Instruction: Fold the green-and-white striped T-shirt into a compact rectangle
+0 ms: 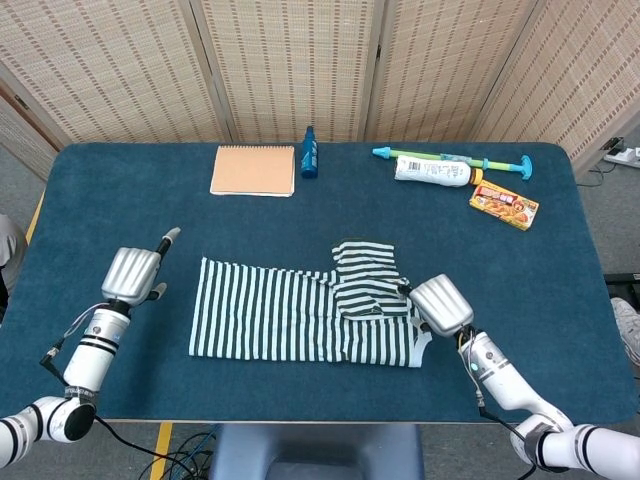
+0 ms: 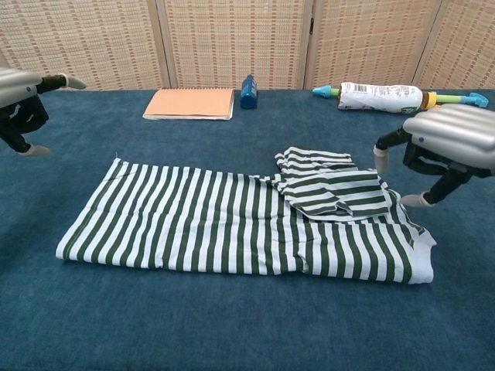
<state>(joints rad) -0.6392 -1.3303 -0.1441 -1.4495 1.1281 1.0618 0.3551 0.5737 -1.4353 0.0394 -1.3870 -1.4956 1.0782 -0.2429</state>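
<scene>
The green-and-white striped T-shirt (image 1: 300,315) (image 2: 232,220) lies flat as a long band across the middle of the blue table, with one sleeve folded onto its right part (image 2: 329,189). My left hand (image 1: 132,272) (image 2: 19,100) hovers left of the shirt's left edge, fingers apart, holding nothing. My right hand (image 1: 442,305) (image 2: 448,143) hangs just beyond the shirt's right end, above the cloth's corner, fingers spread downward and empty.
At the back of the table (image 1: 100,200) lie a tan notebook (image 1: 253,170), a blue bottle (image 1: 309,152), a white tube with a green-and-blue toy (image 1: 450,165) and an orange box (image 1: 504,205). Woven screens stand behind.
</scene>
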